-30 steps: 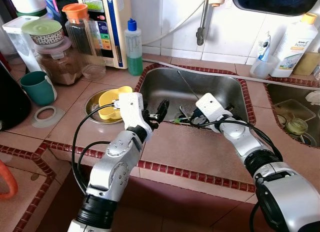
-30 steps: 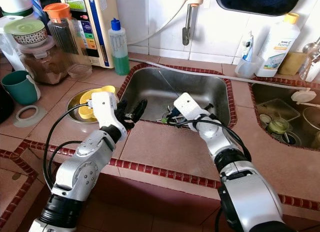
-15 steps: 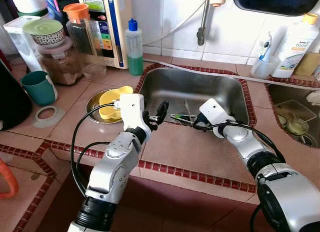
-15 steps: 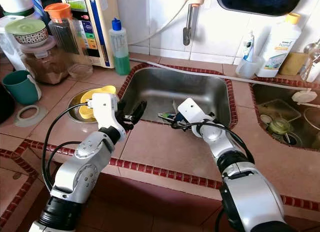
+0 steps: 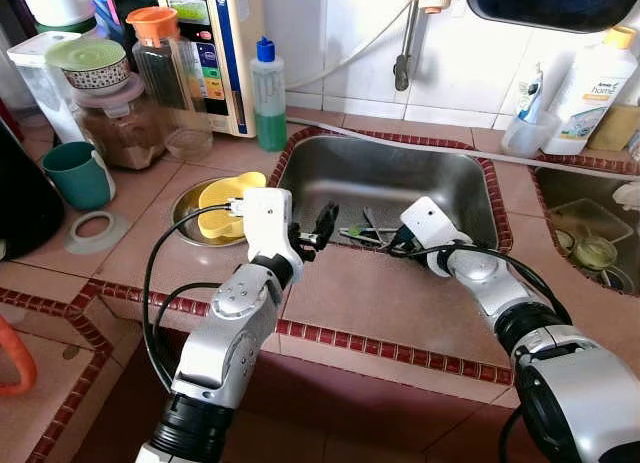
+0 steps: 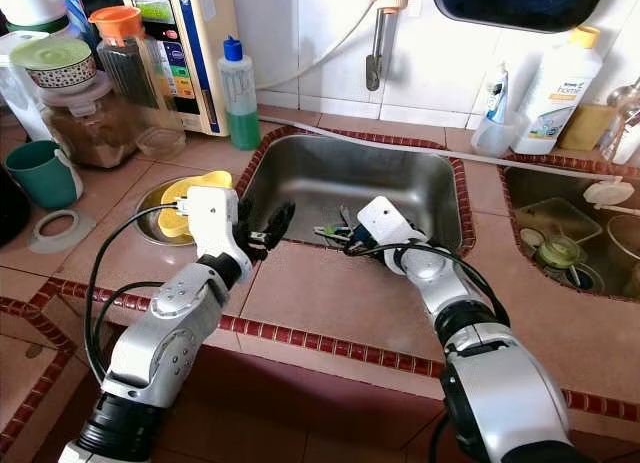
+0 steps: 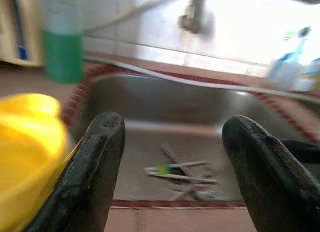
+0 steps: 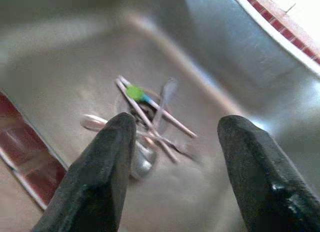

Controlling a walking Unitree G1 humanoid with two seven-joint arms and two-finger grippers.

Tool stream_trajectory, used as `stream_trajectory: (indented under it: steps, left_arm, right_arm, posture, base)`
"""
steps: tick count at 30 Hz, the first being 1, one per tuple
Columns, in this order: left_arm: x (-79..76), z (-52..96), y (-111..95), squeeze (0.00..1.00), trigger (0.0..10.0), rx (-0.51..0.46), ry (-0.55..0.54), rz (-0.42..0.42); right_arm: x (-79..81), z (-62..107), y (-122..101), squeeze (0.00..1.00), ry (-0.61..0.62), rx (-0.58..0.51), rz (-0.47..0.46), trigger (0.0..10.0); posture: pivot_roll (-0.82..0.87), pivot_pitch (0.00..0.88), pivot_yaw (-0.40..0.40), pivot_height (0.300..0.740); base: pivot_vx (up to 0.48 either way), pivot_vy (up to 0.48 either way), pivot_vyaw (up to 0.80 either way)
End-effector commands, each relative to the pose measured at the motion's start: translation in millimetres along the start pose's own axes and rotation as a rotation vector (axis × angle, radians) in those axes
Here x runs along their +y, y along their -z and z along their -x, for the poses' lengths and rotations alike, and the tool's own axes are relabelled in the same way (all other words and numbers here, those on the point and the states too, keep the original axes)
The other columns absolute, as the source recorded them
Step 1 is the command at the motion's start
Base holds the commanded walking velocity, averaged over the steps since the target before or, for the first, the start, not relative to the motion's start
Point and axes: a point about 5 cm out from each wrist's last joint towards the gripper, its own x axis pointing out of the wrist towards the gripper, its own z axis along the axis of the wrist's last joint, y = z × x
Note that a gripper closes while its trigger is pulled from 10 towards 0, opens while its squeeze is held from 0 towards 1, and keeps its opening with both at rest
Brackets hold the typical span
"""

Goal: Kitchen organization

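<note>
Brushed steel sink (dull sheen), glossy tiled counter, matt black end effector fingers

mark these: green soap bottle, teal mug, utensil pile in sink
green soap bottle (image 5: 267,108), left eye view, on its label-free body above the green liquid.
teal mug (image 5: 76,175), left eye view, on its outer wall.
utensil pile (image 8: 150,117), right wrist view, on the crossed handles on the sink floor.

Not much readable here tbh. The white plastic bottle with the yellow cap, standing right of the stainless steel sink, has a label that looks like "home". Everything else is too small or blurry.
</note>
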Motion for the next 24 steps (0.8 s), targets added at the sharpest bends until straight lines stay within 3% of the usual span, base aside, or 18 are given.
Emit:
stream_trajectory:
  steps: [1,7,9,10,16,17,18,19,20,24]
  left_arm:
    - [9.8,-3.3,-4,0.00,10.0,-0.009,-0.053,-0.028]
    - [39.1,-8.7,-13,0.00,10.0,-0.034,-0.180,-0.084]
    - [48.0,-10.1,-17,0.00,10.0,-0.044,-0.216,-0.105]
    - [59.6,-11.6,-22,0.00,10.0,-0.052,-0.268,-0.122]
    - [86.0,-12.9,-29,0.00,10.0,-0.054,-0.377,-0.154]
    - [96.4,-12.3,-30,0.00,10.0,-0.036,-0.420,-0.166]
    - [96.4,-12.3,-30,0.00,10.0,-0.036,-0.420,-0.166]
    - [101.7,-12.0,-29,0.00,10.0,-0.015,-0.442,-0.172]
    - [110.1,-11.3,-25,0.00,10.0,0.027,-0.473,-0.168]
    - [119.0,-11.9,-18,0.00,10.0,0.110,-0.494,-0.143]
  right_arm:
    - [1.7,-1.7,-12,1.00,-0.037,-0.071,-0.050,10.0]
    - [19.2,1.8,-22,1.00,-0.200,-0.230,-0.163,10.0]
    - [23.7,4.5,-23,1.00,-0.240,-0.260,-0.176,10.0]
    - [31.4,9.5,-24,1.00,-0.305,-0.299,-0.182,10.0]
    - [47.1,21.3,-23,1.00,-0.389,-0.345,-0.181,10.0]
    - [51.2,24.1,-22,0.89,-0.399,-0.346,-0.179,10.0]
    - [51.2,24.1,-22,0.89,-0.399,-0.346,-0.179,10.0]
    - [52.8,25.4,-22,0.60,-0.404,-0.349,-0.180,10.0]
    - [55.5,27.9,-24,0.02,-0.419,-0.358,-0.186,10.0]
    - [58.9,35.2,-30,0.00,-0.442,-0.371,-0.189,10.0]
  posture:
    - [0.05,0.022,0.019,0.740]
    - [0.04,0.023,0.022,0.740]
    - [0.03,0.022,0.023,0.740]
    - [0.03,0.024,0.026,0.740]
    - [0.02,0.024,0.027,0.740]
    - [0.02,0.024,0.028,0.740]
    - [0.02,0.024,0.028,0.740]
    - [0.02,0.024,0.029,0.740]
    - [0.02,0.025,0.030,0.740]
    - [0.02,0.025,0.032,0.740]
  base:
    - [0.000,0.000,0.00]
    - [0.000,0.000,0.00]
    - [0.000,0.000,0.00]
    - [0.000,0.000,0.00]
    - [0.000,0.000,0.00]
    - [0.000,0.000,0.00]
    - [0.000,0.000,0.00]
    - [0.000,0.000,0.00]
    - [0.000,0.000,0.00]
    - [0.000,0.000,0.00]
